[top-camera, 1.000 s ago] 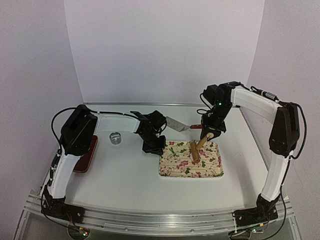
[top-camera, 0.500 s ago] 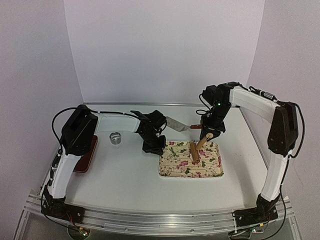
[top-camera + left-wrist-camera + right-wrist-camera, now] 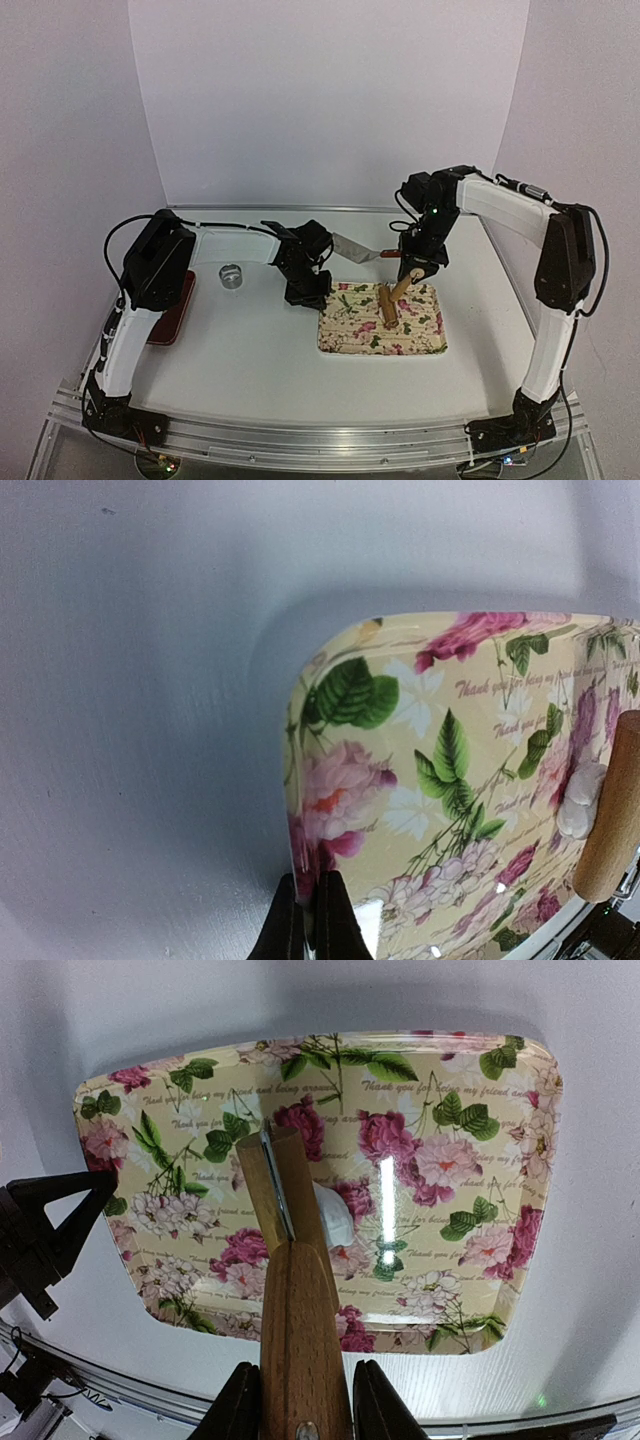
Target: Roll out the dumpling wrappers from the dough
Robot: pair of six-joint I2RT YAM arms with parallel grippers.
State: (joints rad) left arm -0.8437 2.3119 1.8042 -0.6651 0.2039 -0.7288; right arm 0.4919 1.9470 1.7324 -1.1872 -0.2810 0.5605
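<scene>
White table [image 3: 250, 360], both arms reaching in over it. Floral tray [image 3: 350, 335] lies flat at centre-right, cream with pink roses and green leaves. Cursive print repeats across the tray [image 3: 470, 1160]; "Thank you for being my friend" reads in both wrist views, the rest is too small.

Left gripper [image 3: 307, 293] is at the tray's far-left corner. In its wrist view the gripper [image 3: 310, 900] has its jaws pinched narrow on the tray [image 3: 400, 780] rim.

Right gripper [image 3: 418, 265] is above the tray's far edge, jaws clamped on the handle of a wooden roller [image 3: 388, 303]. The handle slopes down to the tray. In the right wrist view the gripper [image 3: 300, 1400] grips either side of the handle, and the roller [image 3: 295, 1300] head sits mid-tray. The roller's end [image 3: 612, 810] shows at the right edge of the left wrist view.

Metal scraper [image 3: 350, 246] with a red handle lies just behind the tray, between the grippers. Dark red flat object [image 3: 172, 310] at the table's left edge. Metal ring [image 3: 231, 274] on the table left of the left gripper, apart from the tray.

Dumpling wrapper [image 3: 335, 1222]: one small white piece on the tray, mostly hidden under the roller head, shape unclear.
</scene>
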